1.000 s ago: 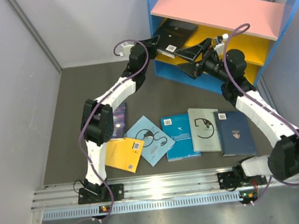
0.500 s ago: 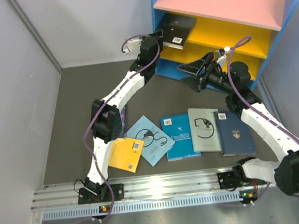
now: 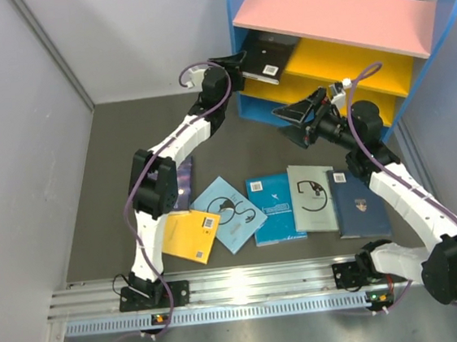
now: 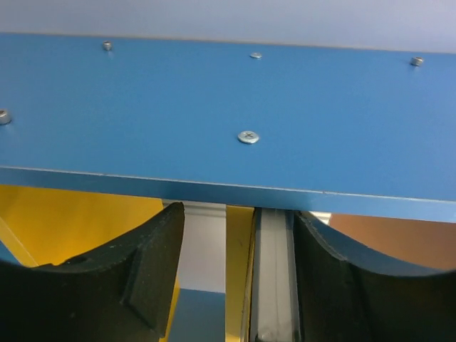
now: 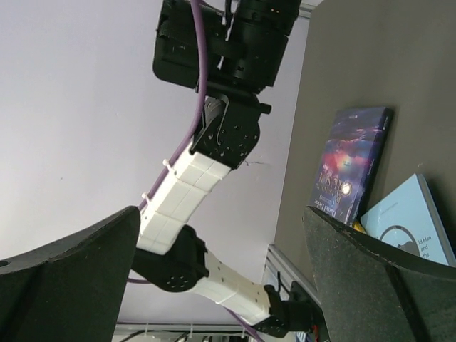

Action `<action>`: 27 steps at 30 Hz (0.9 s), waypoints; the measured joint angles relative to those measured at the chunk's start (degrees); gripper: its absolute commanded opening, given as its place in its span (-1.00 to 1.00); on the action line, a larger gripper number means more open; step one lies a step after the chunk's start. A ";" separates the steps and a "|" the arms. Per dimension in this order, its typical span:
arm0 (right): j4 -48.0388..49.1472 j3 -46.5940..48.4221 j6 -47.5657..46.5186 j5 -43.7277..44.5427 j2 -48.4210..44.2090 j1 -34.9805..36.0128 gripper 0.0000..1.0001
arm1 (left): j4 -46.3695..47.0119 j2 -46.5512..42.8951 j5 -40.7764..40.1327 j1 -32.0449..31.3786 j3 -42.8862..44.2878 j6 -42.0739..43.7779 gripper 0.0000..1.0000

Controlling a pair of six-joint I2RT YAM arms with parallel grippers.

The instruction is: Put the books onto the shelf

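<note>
- The left end effector [image 3: 240, 62] is at the left end of the shelf [image 3: 334, 9]. Its fingers stand apart with the edge of a book between them, and the wrist view shows the blue side panel [image 4: 228, 107] right ahead.
- A black-grey book [image 3: 270, 55] lies flat on the upper yellow board [image 3: 340, 61], its near corner between that end effector's fingers. Whether they touch it I cannot tell. I count this book as shelved.
- The right end effector [image 3: 287, 122] hangs in front of the shelf's lower part, jaws wide and empty.
- Six books lie on the bench [image 3: 112, 150], well behind both end effectors and near the arm bases:
  - purple galaxy book [image 3: 184, 182], partly under the left arm
  - yellow-orange book [image 3: 188, 236]
  - light blue book [image 3: 226, 212]
  - teal-blue book [image 3: 273, 209]
  - grey-green book [image 3: 313, 199]
  - navy book [image 3: 361, 203]
- By my judgement one of seven books is done, so most of the task is left.
</note>
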 measured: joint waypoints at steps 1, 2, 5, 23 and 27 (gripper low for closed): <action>-0.04 -0.37 -0.13 0.02 -0.28 0.00 0.91 | 1.73 0.20 1.31 0.39 -0.68 -0.15 0.23; -0.15 -0.70 -0.28 0.02 -0.55 0.00 0.92 | 2.45 0.09 1.97 0.59 -1.16 -0.11 0.23; -0.35 -1.36 -0.83 0.04 -1.11 0.00 0.89 | 5.62 -0.72 3.76 1.05 -3.96 -0.35 0.22; 1.01 3.78 -4.79 2.38 13.38 0.00 -0.48 | 9.62 -4.90 13.05 5.95 -12.52 1.05 0.98; 2.82 6.80 -4.28 3.34 17.75 0.02 -0.56 | 9.64 -4.96 14.95 7.76 -12.81 1.11 0.98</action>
